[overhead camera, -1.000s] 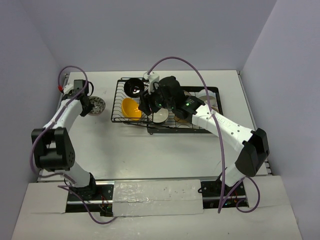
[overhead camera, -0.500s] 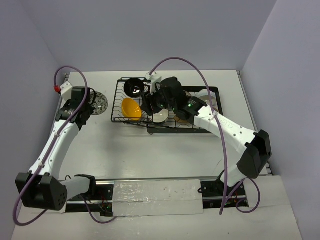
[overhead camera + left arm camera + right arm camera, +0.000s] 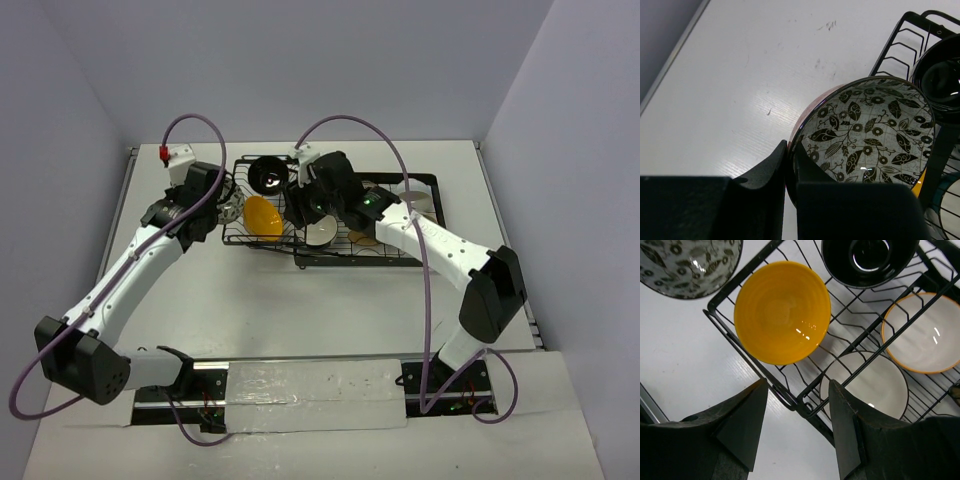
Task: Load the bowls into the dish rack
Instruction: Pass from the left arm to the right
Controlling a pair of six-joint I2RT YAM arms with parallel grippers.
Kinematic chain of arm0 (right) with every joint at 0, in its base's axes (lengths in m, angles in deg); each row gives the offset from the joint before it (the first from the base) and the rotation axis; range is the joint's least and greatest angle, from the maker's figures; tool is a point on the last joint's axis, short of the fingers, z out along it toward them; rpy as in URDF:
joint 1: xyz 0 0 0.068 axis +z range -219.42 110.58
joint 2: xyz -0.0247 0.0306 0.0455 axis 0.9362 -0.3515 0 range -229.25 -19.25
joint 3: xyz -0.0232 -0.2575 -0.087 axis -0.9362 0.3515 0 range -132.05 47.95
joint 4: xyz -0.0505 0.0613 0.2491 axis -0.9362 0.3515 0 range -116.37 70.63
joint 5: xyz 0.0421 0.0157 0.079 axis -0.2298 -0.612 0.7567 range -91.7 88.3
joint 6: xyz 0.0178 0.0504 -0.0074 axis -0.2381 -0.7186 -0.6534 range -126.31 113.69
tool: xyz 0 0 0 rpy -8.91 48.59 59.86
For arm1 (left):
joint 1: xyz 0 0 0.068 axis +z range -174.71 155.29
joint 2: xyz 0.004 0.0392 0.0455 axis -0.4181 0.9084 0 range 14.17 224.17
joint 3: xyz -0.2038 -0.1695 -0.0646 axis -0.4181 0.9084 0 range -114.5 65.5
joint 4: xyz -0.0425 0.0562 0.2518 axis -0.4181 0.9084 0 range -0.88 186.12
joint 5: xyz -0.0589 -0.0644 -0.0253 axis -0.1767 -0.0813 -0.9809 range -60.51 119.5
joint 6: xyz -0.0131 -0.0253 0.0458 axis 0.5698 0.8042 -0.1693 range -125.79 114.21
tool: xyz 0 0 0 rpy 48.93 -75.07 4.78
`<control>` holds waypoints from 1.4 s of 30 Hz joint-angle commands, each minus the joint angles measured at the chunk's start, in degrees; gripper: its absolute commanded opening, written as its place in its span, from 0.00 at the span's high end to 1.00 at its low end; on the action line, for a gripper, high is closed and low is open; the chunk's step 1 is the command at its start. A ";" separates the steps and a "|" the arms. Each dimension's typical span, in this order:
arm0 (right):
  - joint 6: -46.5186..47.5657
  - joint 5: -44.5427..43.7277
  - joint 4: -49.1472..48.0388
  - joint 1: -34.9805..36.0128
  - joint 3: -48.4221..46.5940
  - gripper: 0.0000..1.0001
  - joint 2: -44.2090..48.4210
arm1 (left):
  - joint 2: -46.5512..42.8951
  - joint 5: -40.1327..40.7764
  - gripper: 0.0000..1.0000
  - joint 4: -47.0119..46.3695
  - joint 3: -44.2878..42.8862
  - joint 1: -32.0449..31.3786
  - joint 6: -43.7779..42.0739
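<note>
The patterned bowl (image 3: 865, 135) hangs just outside the left end of the rack (image 3: 345, 262), beside the orange bowl (image 3: 782, 312) and black bowl (image 3: 867, 255) already inside; the left fingers (image 3: 779, 162) are clamped on its near rim; in the top view the rack lies to the bowl's right, so the left arm is nearer; being round, the bowl has no long axis to align; the right fingers (image 3: 742, 415) stand apart, holding nothing, over the rack's near edge.

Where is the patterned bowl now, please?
Top view: the patterned bowl sits in the left gripper by the dish rack's left edge, near the orange bowl.
</note>
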 commanded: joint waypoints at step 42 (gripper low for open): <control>-10.67 8.99 -2.38 -10.72 -14.59 0.41 -15.56 | 18.53 3.50 1.00 -10.56 -24.47 -7.33 -17.26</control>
